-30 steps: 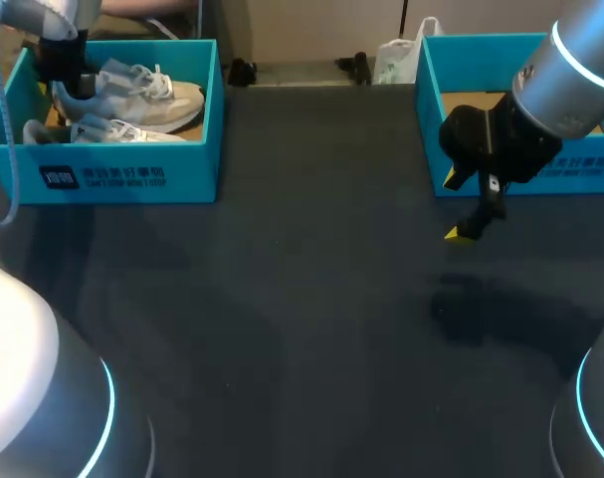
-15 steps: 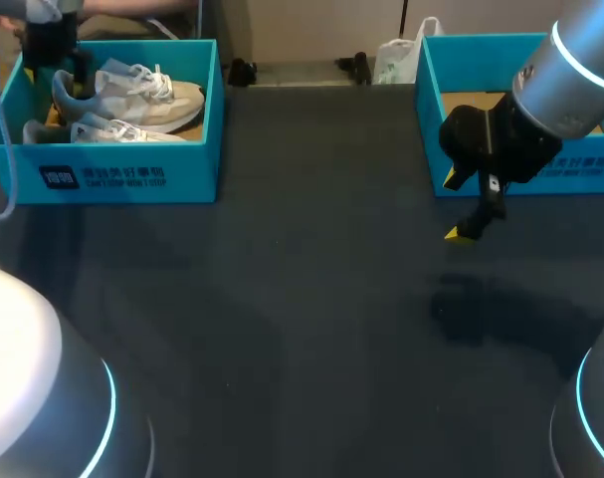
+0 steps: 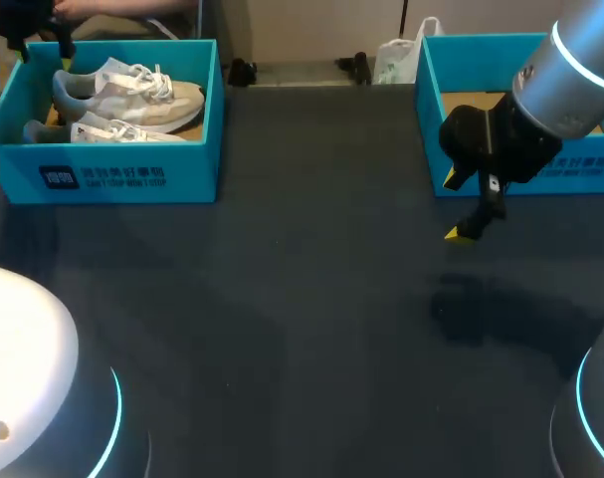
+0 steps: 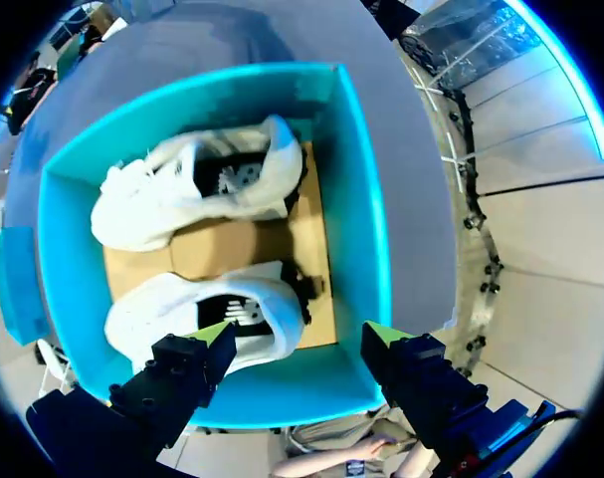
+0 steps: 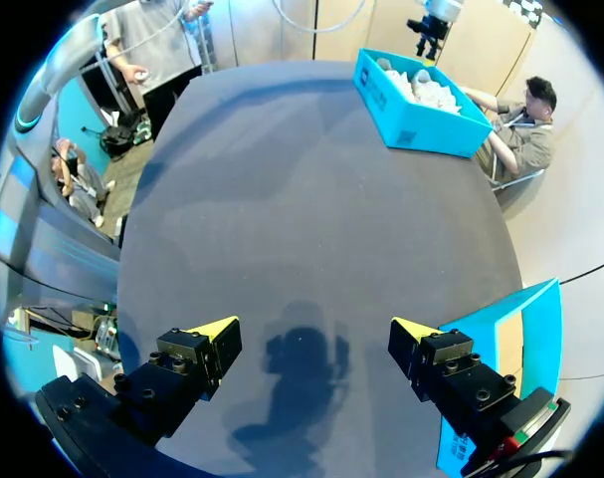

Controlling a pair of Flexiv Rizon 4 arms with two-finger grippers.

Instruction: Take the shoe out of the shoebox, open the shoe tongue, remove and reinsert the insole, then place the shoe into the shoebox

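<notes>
Left gripper (image 4: 300, 337), fingers spread and empty, hovers over the shoebox (image 4: 366, 199), the nearer shoe (image 4: 197, 309) just below it beside a second shoe (image 4: 192, 189). Right gripper (image 5: 314, 331), likewise spread, hangs over the table (image 5: 282, 199). Risk: an off-centre descent could strike the box wall or snag laces, dragging the box.

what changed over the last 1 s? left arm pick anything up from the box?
Left gripper rose out of the left shoebox and drew back toward its far left corner, fingers open and empty. Nothing was taken: the far shoe and near shoe lie in the box as before. Right gripper has not moved, open over the table.
</notes>
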